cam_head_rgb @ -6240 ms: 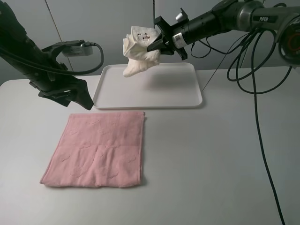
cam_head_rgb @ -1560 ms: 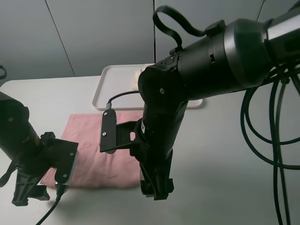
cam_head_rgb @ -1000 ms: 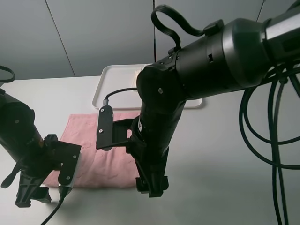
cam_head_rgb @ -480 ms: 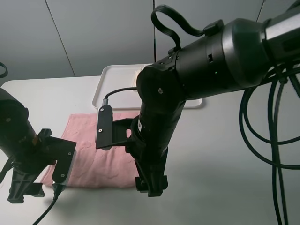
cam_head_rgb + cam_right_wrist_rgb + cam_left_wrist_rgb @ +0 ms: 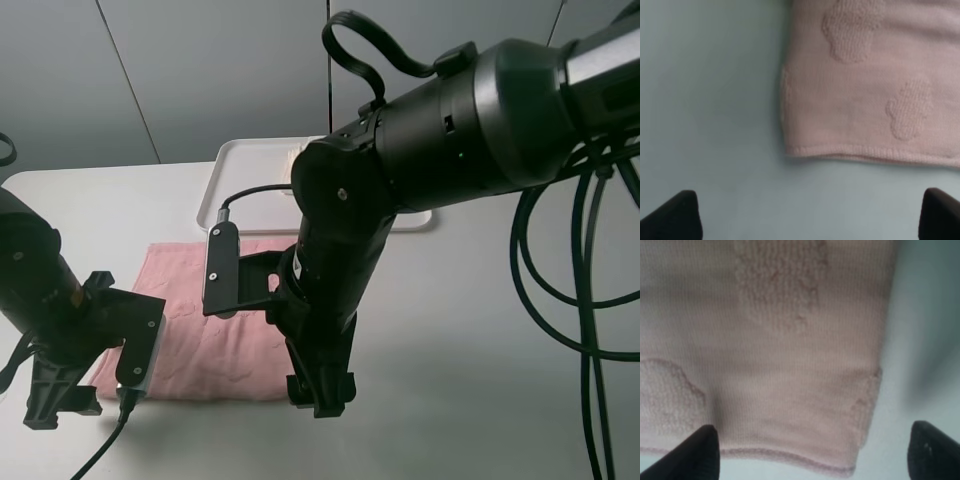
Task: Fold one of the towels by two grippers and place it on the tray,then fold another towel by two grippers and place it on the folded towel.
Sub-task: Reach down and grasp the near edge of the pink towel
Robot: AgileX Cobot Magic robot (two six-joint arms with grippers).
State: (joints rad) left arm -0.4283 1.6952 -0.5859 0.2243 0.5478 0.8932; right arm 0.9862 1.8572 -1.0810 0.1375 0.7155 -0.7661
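Note:
The pale pink towel [image 5: 185, 300] lies flat on the table, partly hidden by both arms. My left gripper [image 5: 60, 402] hangs open over its near left corner. In the left wrist view the towel [image 5: 780, 355] fills most of the frame, and the gripper [image 5: 812, 456] straddles its near hem. My right gripper [image 5: 320, 392] is open over the near right corner. In the right wrist view that gripper [image 5: 805, 216] stands just off the towel's [image 5: 865, 90] hem, above bare table. The white tray [image 5: 245, 185] sits at the back. The cream-white towel [image 5: 297, 153] on it is mostly hidden behind the right arm.
The grey-white table [image 5: 480, 330] stretches bare to the right of the towel. Black cables [image 5: 580, 300] hang down at the far right. A grey panelled wall [image 5: 200, 70] stands behind the tray.
The left gripper has moved across and down over the towel's near left corner. The right gripper has let go of the cream-white towel and moved from the tray to the pink towel's near right corner. Both remain open and the towel lies undisturbed.

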